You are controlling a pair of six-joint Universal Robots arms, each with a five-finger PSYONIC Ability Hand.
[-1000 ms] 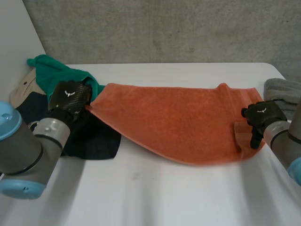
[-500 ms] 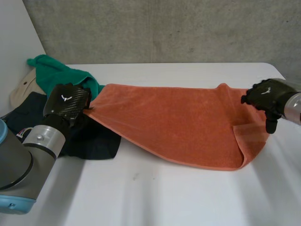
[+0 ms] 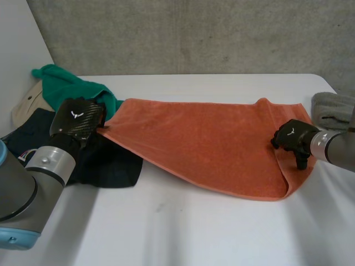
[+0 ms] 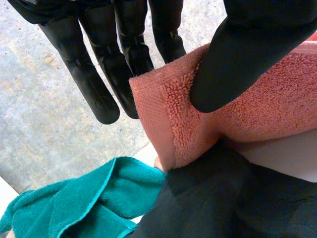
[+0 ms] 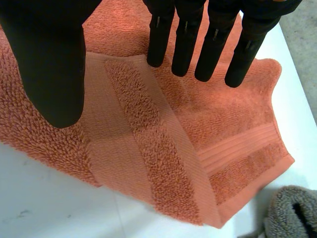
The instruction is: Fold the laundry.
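The fingers (image 4: 104, 94) of the left hand (image 3: 76, 120) are closed against its thumb as a pinch on one corner of the orange towel (image 3: 205, 144), with the hemmed edge squeezed between them. The fingers (image 5: 185, 47) of the right hand (image 3: 294, 136) are straight and apart from the thumb, and they hold nothing. They hang over the towel's other end, where the woven border is turned over on itself.

The towel lies stretched across the counter (image 3: 194, 227). Its pinched corner is over a dark garment (image 3: 105, 163), beside a green cloth (image 3: 66, 88). A grey cloth (image 3: 333, 108) is near the right hand.

I judge the towel soft, thick and limp (its loops should give good friction), so it will sag wherever nothing supports it. The best hold is at the corners, on the flat border.
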